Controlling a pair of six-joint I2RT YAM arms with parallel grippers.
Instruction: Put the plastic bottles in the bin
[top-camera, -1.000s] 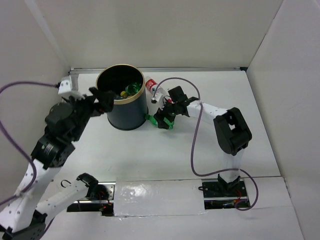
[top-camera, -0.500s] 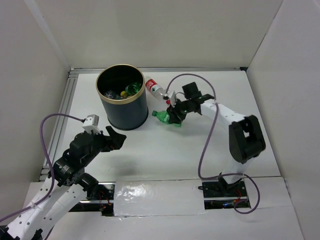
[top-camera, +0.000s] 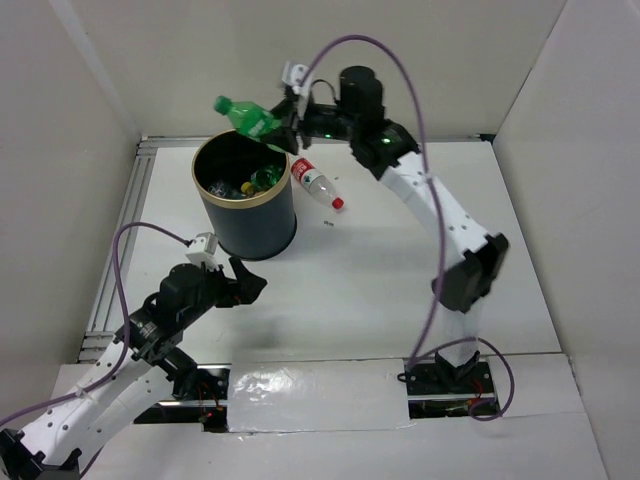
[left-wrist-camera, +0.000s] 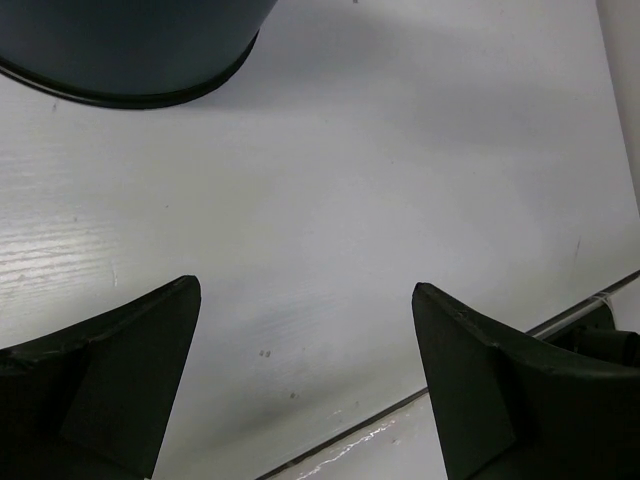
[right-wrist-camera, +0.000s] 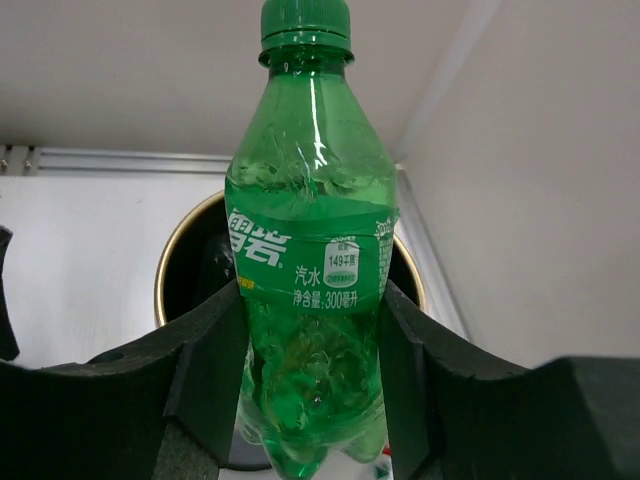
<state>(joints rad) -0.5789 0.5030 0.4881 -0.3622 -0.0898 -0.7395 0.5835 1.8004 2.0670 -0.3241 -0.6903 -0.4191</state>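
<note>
My right gripper (top-camera: 281, 124) is shut on a green plastic bottle (top-camera: 247, 116) and holds it in the air above the far rim of the bin (top-camera: 244, 226). In the right wrist view the green bottle (right-wrist-camera: 312, 270) sits between both pads, cap pointing away, with the bin (right-wrist-camera: 175, 262) below it. The dark bin with its gold rim holds several bottles, one of them green (top-camera: 264, 179). A clear bottle with a red label and red cap (top-camera: 315, 184) lies on the table just right of the bin. My left gripper (top-camera: 247, 281) is open and empty, low over the table in front of the bin (left-wrist-camera: 130, 50).
White walls enclose the table on the left, back and right. A metal rail (top-camera: 125, 235) runs along the left edge. The right arm's purple cable (top-camera: 425, 160) arcs high over the table. A shiny plate (top-camera: 315, 395) lies between the arm bases.
My right gripper closed on the green bottle beside the bin and lifted it up and left over the bin's far rim. The left arm drew back from the bin toward its base.
</note>
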